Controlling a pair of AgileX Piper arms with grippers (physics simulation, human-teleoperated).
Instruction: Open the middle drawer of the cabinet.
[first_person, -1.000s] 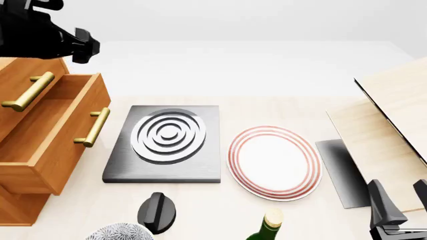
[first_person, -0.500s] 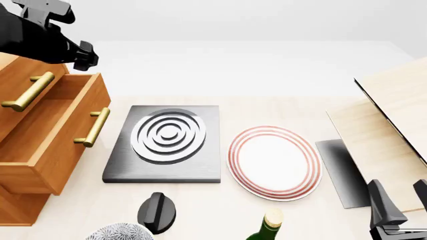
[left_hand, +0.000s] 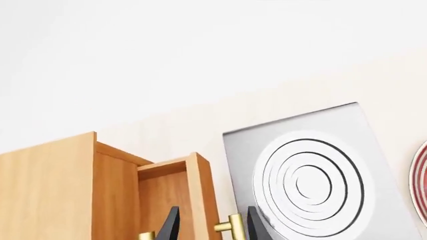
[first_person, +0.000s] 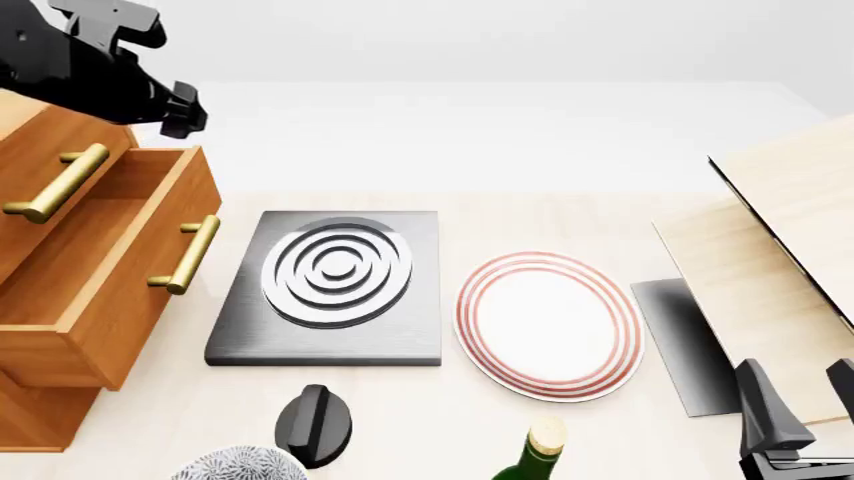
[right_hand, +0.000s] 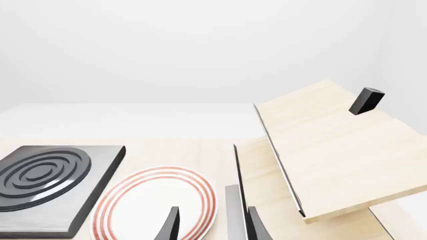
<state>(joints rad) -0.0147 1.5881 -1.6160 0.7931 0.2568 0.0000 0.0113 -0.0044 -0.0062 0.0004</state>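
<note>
Middle drawer stands pulled out of the cabinet at 9 o'clock; rigid, heavy wood, so hold its slick brass handle mid-bar; left gripper and right gripper spread, empty.

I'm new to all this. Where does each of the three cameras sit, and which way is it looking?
Front view: fixed above and behind the arms, looking down the table at cabinet, open middle drawer, plate; left gripper and right gripper show.
Left wrist view: behind the left gripper, facing the middle drawer and hob; fingertips show.
Right wrist view: behind the right gripper, facing plate and box; fingertips show.
Shared: hob and plate appear in all three.
</note>
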